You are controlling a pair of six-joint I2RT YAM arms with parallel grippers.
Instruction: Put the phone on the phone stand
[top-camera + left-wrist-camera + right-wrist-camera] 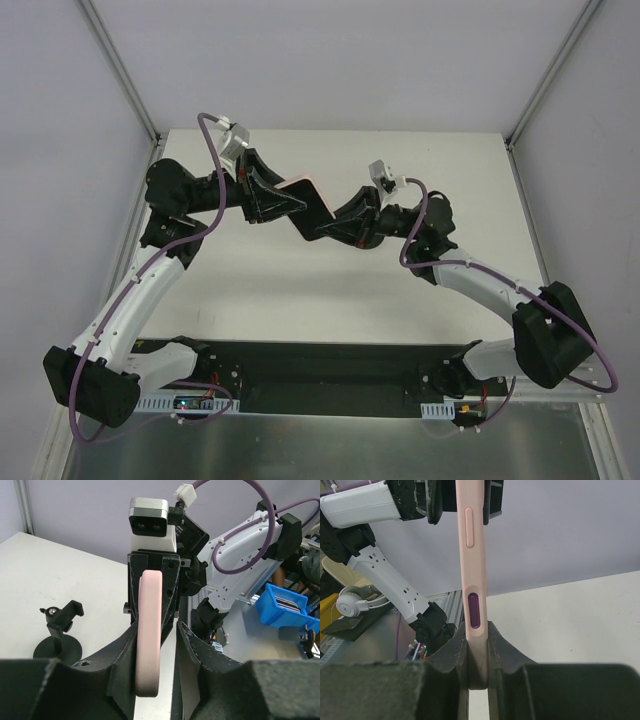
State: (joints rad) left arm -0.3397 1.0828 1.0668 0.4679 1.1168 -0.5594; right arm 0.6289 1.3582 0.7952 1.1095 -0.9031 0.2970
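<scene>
White table [300,290] lies below. Over it the right gripper [477,630] pinches one end of the pink phone [472,570], held aloft on edge. The left gripper [156,630] straddles the other end, a gap beside one finger. Apart, the phone stand [59,630] sits on the table.

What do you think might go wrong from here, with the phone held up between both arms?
The phone hangs edge-on in mid-air between the right end effector and the left end effector. The left wrist view shows a gap beside one left finger, so a badly timed release might drop it.
The phone stand is small with a narrow clamp; a tilted approach might miss it or tip it over.
</scene>
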